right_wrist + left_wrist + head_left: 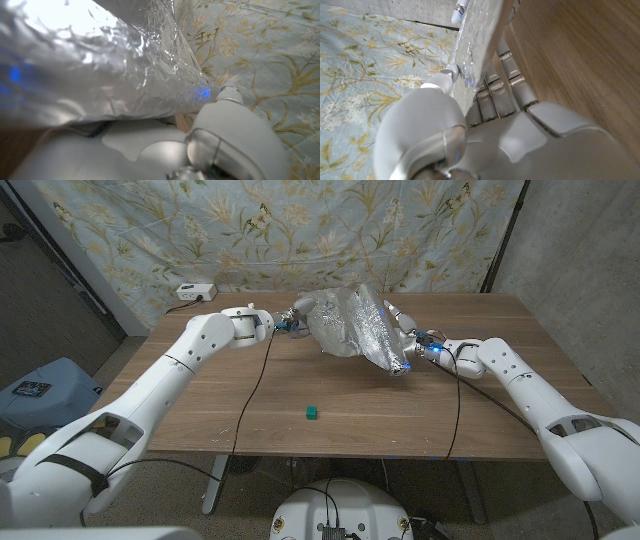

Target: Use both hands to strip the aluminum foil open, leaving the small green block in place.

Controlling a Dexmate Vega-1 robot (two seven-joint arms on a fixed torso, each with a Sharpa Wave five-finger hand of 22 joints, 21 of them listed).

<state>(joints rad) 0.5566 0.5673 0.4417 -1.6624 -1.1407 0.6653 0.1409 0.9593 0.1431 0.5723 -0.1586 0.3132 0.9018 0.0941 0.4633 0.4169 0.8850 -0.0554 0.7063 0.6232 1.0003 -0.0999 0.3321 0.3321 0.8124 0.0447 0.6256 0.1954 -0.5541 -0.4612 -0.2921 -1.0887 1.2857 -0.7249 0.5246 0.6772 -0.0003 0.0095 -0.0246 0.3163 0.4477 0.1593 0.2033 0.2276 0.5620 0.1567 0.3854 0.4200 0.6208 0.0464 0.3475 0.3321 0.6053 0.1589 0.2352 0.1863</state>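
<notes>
Between your fingers the aluminum foil sheet [358, 328] hangs stretched, left hand [296, 317] pinching an edge and right hand [412, 342] holding the roll to spread it, the small green block [311, 412] bared well below.

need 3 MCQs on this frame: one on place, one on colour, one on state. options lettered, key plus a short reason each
1. Where is the small block?
A. wrapped inside the foil
B. bare on the table, nearer the robot than the foil
C. in the left hand

2. What colour is the block?
A. red
B. yellow
C. green

3. How is the aluminum foil held?
A. lying flat, untouched
B. gripped by the left hand and the right hand, one at each side
C. held by the right hand alone

Key: 1 B, the head view shows it alone on the wooden table, apart from the foil. 2 C, it reads green against the wood. 3 B, the head view shows a hand at each end, and both wrist views show fingers on the foil.
</notes>
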